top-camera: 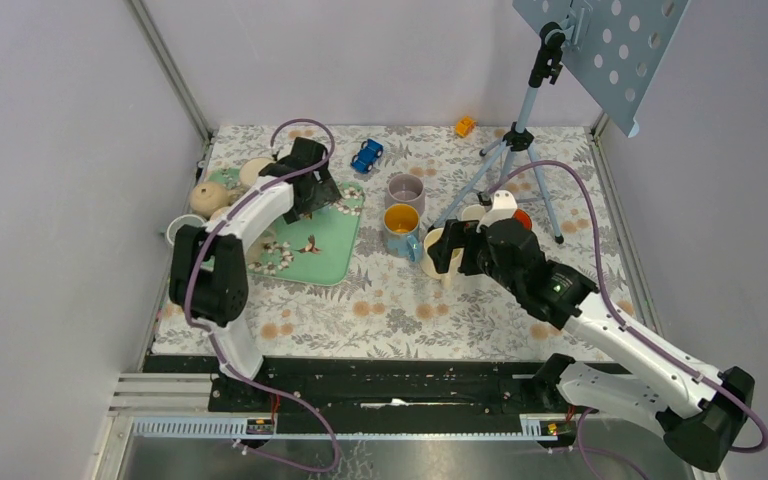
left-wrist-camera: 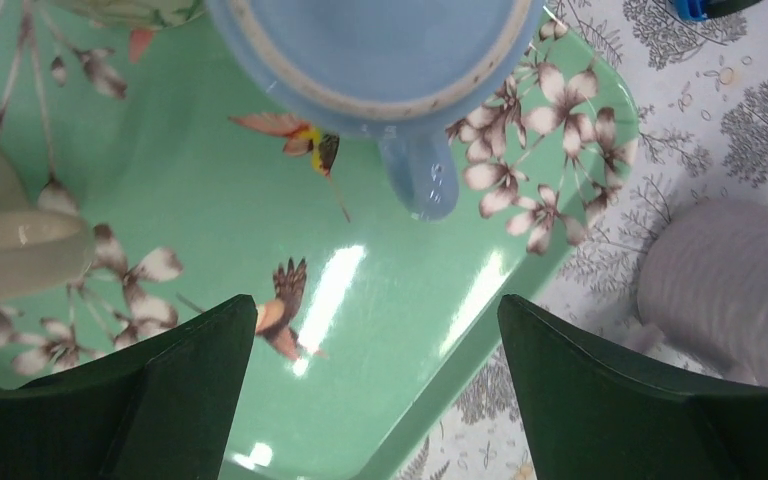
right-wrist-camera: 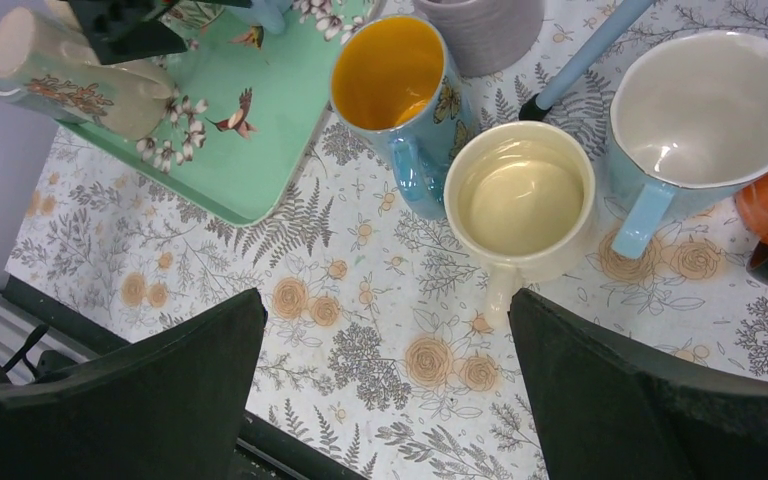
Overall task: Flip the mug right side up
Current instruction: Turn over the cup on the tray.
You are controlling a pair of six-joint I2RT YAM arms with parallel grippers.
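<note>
Sitting base-up on the green tray (left-wrist-camera: 210, 200), the blue mug (left-wrist-camera: 380, 50) lies ahead of the left gripper (left-wrist-camera: 372, 305), whose jaws are spread wide and empty. Right of the tray, the right gripper (right-wrist-camera: 385, 300) hovers wide open over a cream mug (right-wrist-camera: 520, 195).

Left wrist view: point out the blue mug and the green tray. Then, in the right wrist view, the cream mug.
blue mug (left-wrist-camera: 380, 40), left wrist view, on the flat blue end facing the camera.
green tray (left-wrist-camera: 210, 190), left wrist view, on bare green surface.
cream mug (right-wrist-camera: 520, 195), right wrist view, on its inside bottom.
</note>
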